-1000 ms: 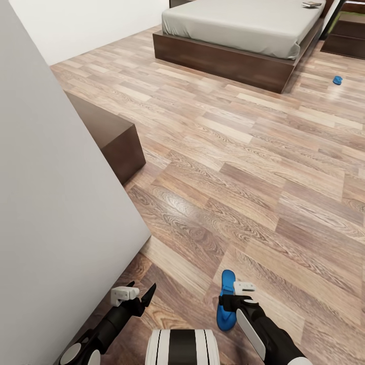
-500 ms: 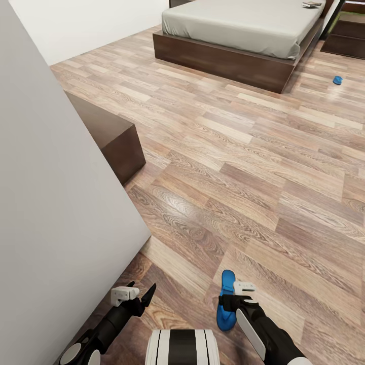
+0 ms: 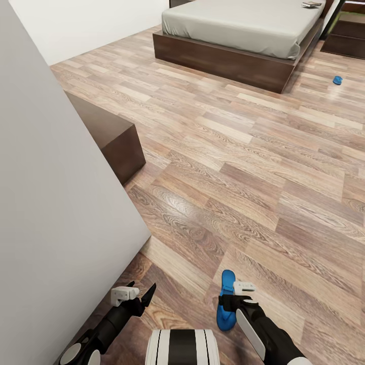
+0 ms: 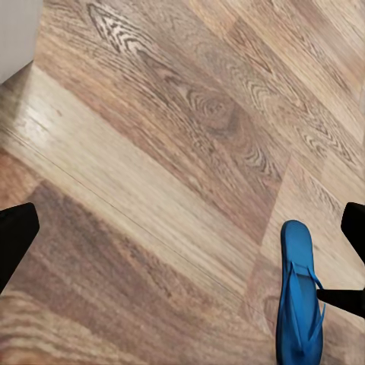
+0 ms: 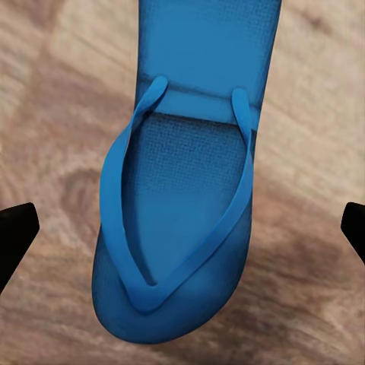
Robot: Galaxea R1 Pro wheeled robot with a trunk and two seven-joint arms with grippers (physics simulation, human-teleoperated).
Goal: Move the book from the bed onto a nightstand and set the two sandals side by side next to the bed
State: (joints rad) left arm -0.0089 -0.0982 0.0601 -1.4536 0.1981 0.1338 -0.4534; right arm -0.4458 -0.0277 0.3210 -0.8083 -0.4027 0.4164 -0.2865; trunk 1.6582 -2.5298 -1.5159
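— Right gripper hangs directly over the near bright blue flat flip-flop sandal on the wood-plank floor, jaws spread wide to either side of it in the right wrist view and gripping nothing.

— So the sandal pickup is the step in hand?

— I judge not. Next the base drives forward across the floor.

— And the left gripper?

— Parted too, empty, just beside the white wall.

— The rest?

— The second blue sandal lies far off near the large low bed with dark wood frame and grey mattress; the small thin book rests on that mattress's far corner.
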